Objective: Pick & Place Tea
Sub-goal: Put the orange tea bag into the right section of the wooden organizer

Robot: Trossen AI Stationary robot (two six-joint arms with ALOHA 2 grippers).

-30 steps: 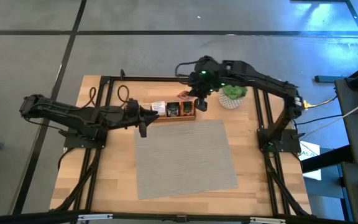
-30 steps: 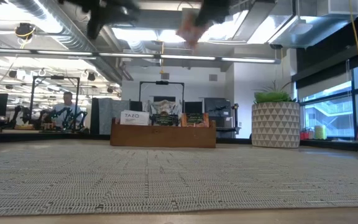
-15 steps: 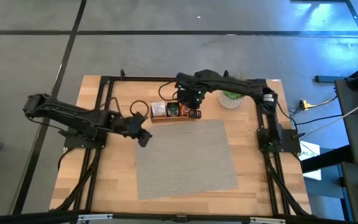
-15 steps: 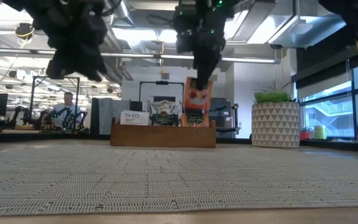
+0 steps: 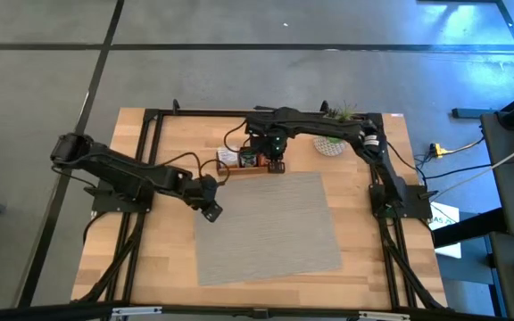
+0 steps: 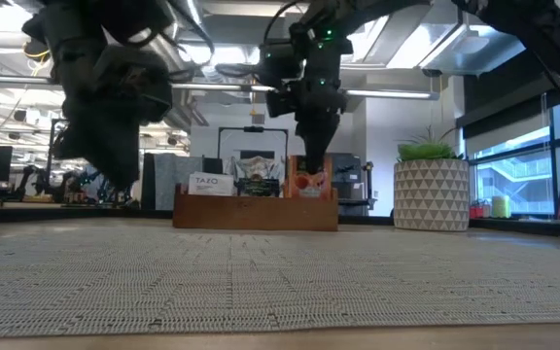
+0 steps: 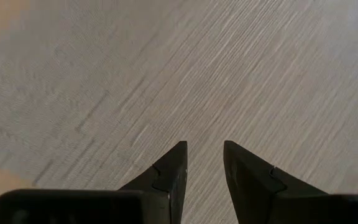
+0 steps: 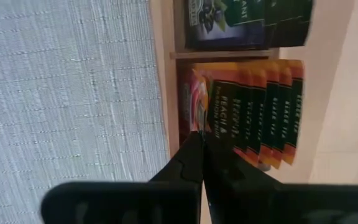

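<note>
The right end effector (image 8: pixel 202 144) has its fingers pinched together on the top edge of an orange peach tea sachet (image 8: pixel 194 106), lowering it into the end compartment of the wooden tray (image 6: pixel 255 210), where a row of matching orange sachets (image 8: pixel 260 106) stands fanned just beside it; the neighbouring compartment holds dark green sachets (image 8: pixel 229 22), and the low view shows a white Tazo sachet (image 6: pixel 210 184) in the far compartment. From above, the right end effector (image 5: pixel 277 153) hovers directly over the tray (image 5: pixel 224 169) at the back of the desk (image 5: pixel 163 250), just beyond the grey woven mat (image 5: pixel 266 223), with a potted plant (image 6: pixel 431 187) standing near. The left end effector (image 7: pixel 204 163) has its fingers apart and holds nothing, hanging above the mat near its left corner. The risk I see: the held sachet sits tight against the tray's front wall, so it could catch on the rim and buckle, or, if let go while tilted, tip outward onto the mat or knock the fanned row askew.
</note>
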